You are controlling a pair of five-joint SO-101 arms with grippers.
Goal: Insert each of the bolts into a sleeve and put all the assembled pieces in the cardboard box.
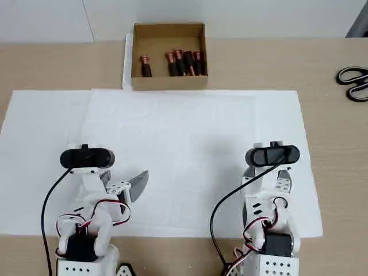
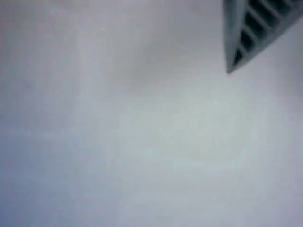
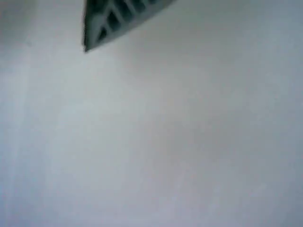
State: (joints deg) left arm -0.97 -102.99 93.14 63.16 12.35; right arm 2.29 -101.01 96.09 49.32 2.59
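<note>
Scissors [image 1: 353, 82] cut by edge; bolts [image 1: 184, 62] in cardboard box [image 1: 169, 82] bunched, count unclear.

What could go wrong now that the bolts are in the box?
Two things, maybe. The four pieces on one side of the box lie bunched together, so a bolt sitting loose in its sleeve would be hard to spot. The single piece is easier to check. The left gripper sits low over the paper, so a sideways move might catch and drag the sheet.
</note>
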